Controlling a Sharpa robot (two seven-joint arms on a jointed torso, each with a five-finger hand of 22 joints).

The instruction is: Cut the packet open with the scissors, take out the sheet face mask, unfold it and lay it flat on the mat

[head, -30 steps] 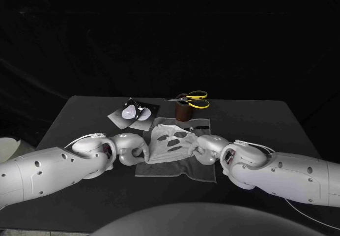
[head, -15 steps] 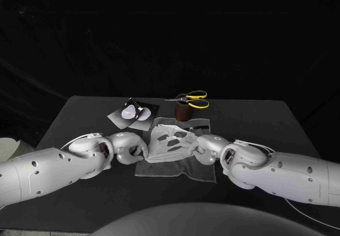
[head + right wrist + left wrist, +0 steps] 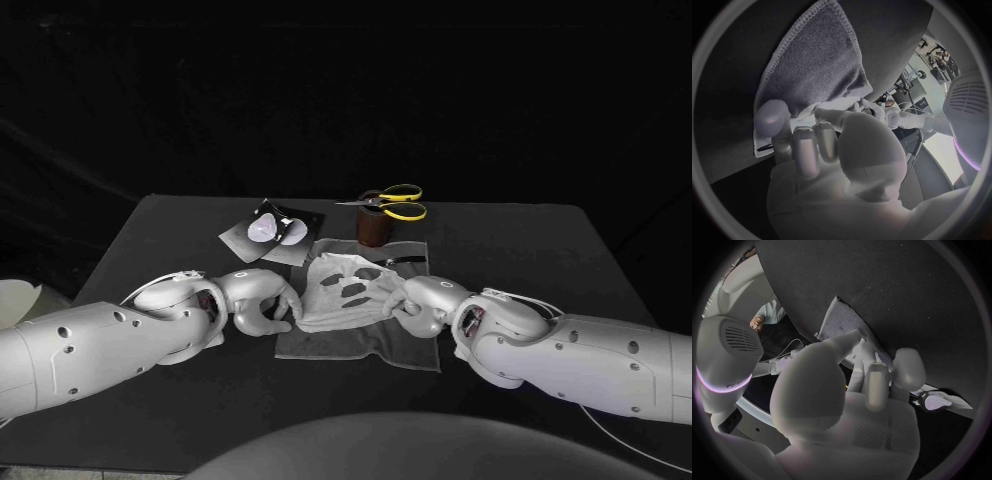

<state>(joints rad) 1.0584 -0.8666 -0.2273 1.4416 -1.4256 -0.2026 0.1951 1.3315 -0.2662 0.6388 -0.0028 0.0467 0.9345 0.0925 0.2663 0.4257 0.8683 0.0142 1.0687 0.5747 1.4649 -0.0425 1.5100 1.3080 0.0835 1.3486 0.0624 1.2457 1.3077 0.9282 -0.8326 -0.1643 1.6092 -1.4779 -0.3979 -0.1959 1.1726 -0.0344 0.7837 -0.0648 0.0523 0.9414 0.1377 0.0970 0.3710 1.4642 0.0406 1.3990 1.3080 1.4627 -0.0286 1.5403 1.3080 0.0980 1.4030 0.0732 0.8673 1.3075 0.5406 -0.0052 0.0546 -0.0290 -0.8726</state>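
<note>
Sheet face mask lies unfolded on the grey mat near the middle of the tabletop, eye and mouth holes facing up. Left robot hand touches the mask's left edge and right robot hand its right edge — whether either is pinching the sheet or merely resting on it cannot be determined. Opened packet sits beyond the mat's far left corner. Scissors rest near the far edge, on top of a brown cylinder.
</note>
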